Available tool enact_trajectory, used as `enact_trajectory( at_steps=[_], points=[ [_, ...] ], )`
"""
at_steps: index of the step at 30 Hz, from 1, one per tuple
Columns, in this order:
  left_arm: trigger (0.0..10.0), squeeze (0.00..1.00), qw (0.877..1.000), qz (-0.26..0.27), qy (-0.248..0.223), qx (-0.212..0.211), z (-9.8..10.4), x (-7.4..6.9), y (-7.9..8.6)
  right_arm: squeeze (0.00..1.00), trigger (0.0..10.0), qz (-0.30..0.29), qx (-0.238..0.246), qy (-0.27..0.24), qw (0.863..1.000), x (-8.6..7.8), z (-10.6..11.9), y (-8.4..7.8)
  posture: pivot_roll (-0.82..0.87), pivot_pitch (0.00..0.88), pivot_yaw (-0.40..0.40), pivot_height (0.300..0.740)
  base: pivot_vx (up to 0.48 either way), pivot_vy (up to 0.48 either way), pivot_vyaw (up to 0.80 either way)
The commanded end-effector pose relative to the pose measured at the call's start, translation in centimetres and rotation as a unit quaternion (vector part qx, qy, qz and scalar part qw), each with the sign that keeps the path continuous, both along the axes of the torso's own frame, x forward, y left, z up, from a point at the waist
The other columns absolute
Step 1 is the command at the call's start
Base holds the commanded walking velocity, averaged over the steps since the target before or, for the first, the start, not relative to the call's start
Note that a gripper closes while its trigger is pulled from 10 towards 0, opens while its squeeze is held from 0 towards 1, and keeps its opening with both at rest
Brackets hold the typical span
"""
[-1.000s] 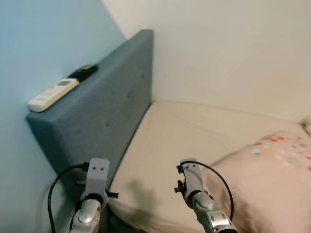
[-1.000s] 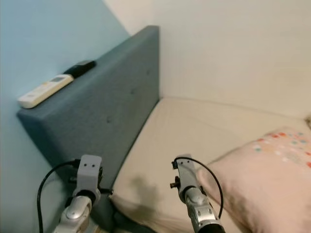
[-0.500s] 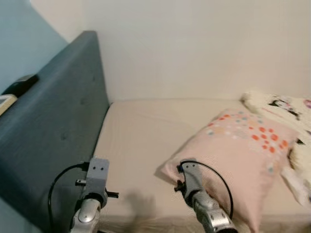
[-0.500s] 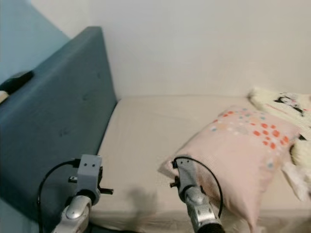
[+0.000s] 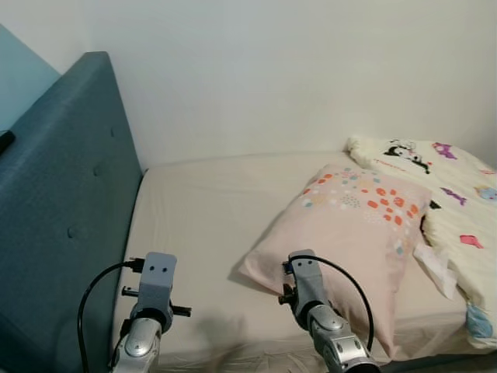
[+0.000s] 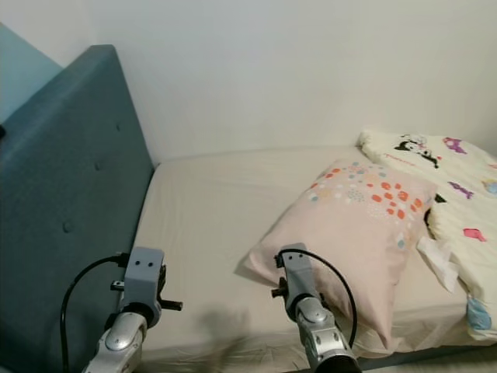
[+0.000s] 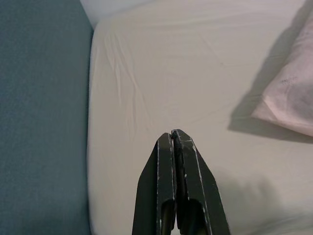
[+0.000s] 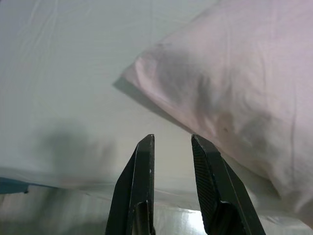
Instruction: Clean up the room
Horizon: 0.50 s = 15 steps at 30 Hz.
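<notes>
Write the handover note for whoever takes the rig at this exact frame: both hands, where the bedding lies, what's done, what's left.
Left hand: shut, empty, over the bare sheet near the blue headboard.
Right hand: open, empty, just short of the pink dotted pillow's near corner.
The pillow lies askew mid-mattress, away from the headboard; the cartoon-print quilt is bunched at the right.
Done: nothing handled that the pictures show.
Left: probably moving the pillow to the headboard and straightening the quilt.
</notes>
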<state>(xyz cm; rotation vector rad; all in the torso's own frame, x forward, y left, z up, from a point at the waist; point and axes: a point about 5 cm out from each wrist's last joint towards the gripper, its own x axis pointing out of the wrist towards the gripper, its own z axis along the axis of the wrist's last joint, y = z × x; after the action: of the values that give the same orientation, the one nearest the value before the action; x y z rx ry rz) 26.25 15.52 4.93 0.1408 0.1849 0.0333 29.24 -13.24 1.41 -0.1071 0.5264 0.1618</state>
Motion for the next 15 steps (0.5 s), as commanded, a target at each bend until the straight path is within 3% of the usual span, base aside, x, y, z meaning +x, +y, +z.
enact_trajectory(
  at_steps=[1,9,15],
  points=[
    [10.0,0.0,1.0,0.001,0.011,0.006,-0.47,-0.28,-0.05,0.0,10.0,0.002,0.001,-0.005,1.0,0.05,0.13,0.05,0.02,0.046,-0.017,0.74,0.0,0.0,0.0],
    [10.0,0.0,1.0,0.006,0.004,0.009,-0.2,-0.11,0.04,0.0,10.0,0.002,0.005,-0.007,1.0,0.13,0.18,0.08,0.02,0.048,-0.016,0.74,0.0,0.0,0.0],
    [10.0,0.0,1.0,0.007,0.003,0.007,-0.19,-0.1,-0.02,0.0,10.0,0.003,0.005,-0.007,1.0,0.14,0.22,0.03,0.02,0.052,-0.017,0.74,0.0,-0.405,0.0]
  ],
)
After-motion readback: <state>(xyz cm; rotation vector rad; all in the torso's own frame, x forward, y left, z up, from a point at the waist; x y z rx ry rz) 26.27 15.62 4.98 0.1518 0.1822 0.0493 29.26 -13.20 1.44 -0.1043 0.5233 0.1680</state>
